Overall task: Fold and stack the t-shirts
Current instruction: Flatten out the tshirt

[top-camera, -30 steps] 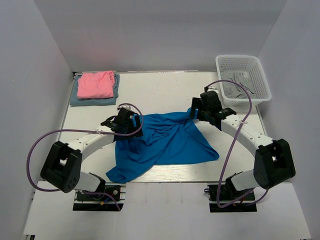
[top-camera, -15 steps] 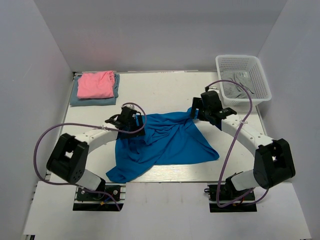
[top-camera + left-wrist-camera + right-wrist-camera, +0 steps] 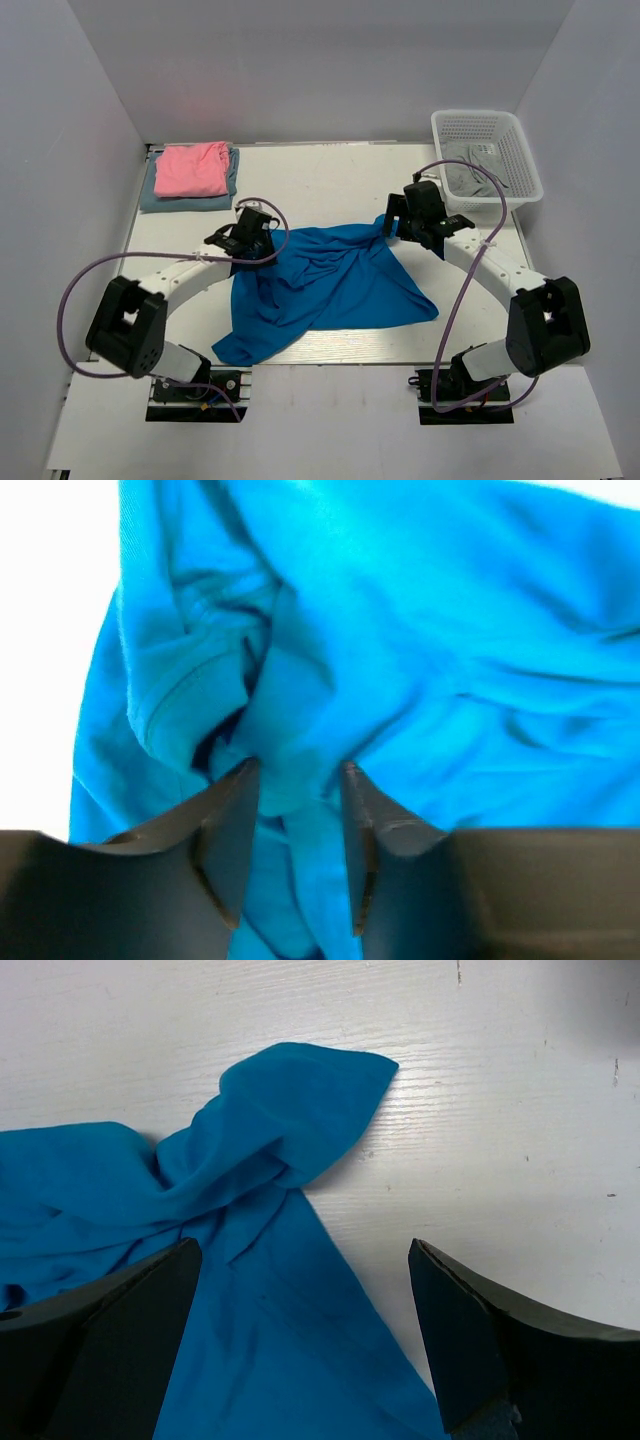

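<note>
We look down on a white, wood-grained table top, shut in by plain pale walls on the left, back and right.

In the far left corner a folded pink soft-cloth t-shirt lies on a folded dull grey-blue t-shirt, whose edge shows along its left and near sides. This pile sits close to the table's left and far edges.

Nearer to us, the left gripper is at the upper left edge of a large bright blue t-shirt. That shirt lies crumpled and spread over the middle of the table, and its near left corner reaches the near edge. From the wrist we see the two black fingers half narrowed about a bunched ridge of blue cloth that fills the gap between them. Whether they squeeze it we cannot tell.

Bare board lies between the pile and this gripper, and a broad bare strip runs along the far edge behind the blue shirt.

Further right, the right gripper hangs with its fingers spread wide over the shirt's far right corner, where a rolled tip of cloth points away. We see it gripping nothing. Bare board lies beyond that tip.

In the far right corner stands a white plastic mesh basket with grey cloth inside, near the right arm's wrist.
</note>
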Robot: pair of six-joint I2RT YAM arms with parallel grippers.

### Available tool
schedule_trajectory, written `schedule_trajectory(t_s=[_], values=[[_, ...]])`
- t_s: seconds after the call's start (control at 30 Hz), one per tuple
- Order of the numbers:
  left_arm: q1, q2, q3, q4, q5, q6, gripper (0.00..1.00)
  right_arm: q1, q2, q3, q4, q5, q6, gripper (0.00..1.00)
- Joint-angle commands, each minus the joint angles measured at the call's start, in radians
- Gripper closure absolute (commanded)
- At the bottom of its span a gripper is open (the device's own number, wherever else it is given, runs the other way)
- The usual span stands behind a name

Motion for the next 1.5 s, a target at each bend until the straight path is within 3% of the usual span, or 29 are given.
schedule_trajectory(t_s=[0.0, 0.1, 0.33, 0.63, 0.7, 0.8, 0.83, 0.87, 1.07, 1.33, 1.47], values=[[-0.002, -0.104, -0.017, 0.017, -0.027, -0.012, 0.55, -0.007, 0.012, 0.019, 0.016, 0.003, 0.01, 0.1], [-0.002, -0.104, -0.028, 0.054, -0.018, 0.011, 0.55, -0.006, 0.021, 0.022, 0.011, -0.002, 0.01, 0.1], [-0.002, 0.009, 0.032, -0.033, -0.072, 0.0, 0.46, -0.01, 0.021, 0.019, -0.001, -0.001, 0.005, 0.1], [-0.002, 0.124, 0.083, -0.035, -0.176, -0.021, 0.46, -0.016, 0.036, 0.025, -0.006, -0.007, 0.004, 0.1], [-0.002, 0.124, 0.092, -0.025, -0.167, -0.021, 0.53, -0.013, 0.041, 0.025, -0.009, -0.007, 0.004, 0.1], [-0.002, 0.112, 0.092, -0.025, -0.147, -0.021, 0.78, -0.018, 0.039, 0.025, -0.009, 0.007, 0.008, 0.1], [-0.002, 0.088, 0.092, -0.025, -0.147, -0.021, 0.94, -0.016, 0.043, 0.025, -0.01, 0.013, 0.011, 0.1], [-0.002, 0.072, 0.083, -0.025, -0.138, -0.021, 1.0, -0.019, 0.044, 0.025, -0.007, 0.024, 0.013, 0.1], [-0.002, -0.044, 0.072, -0.036, -0.103, -0.012, 1.0, -0.035, 0.081, 0.036, -0.009, 0.029, 0.04, 0.1], [-0.002, -0.204, 0.04, 0.031, -0.06, 0.018, 1.0, -0.036, 0.187, 0.064, -0.03, 0.025, -0.052, 0.16], [-0.002, -0.249, 0.029, 0.054, -0.06, 0.018, 1.0, -0.036, 0.268, 0.09, 0.063, -0.019, -0.024, 0.23]])
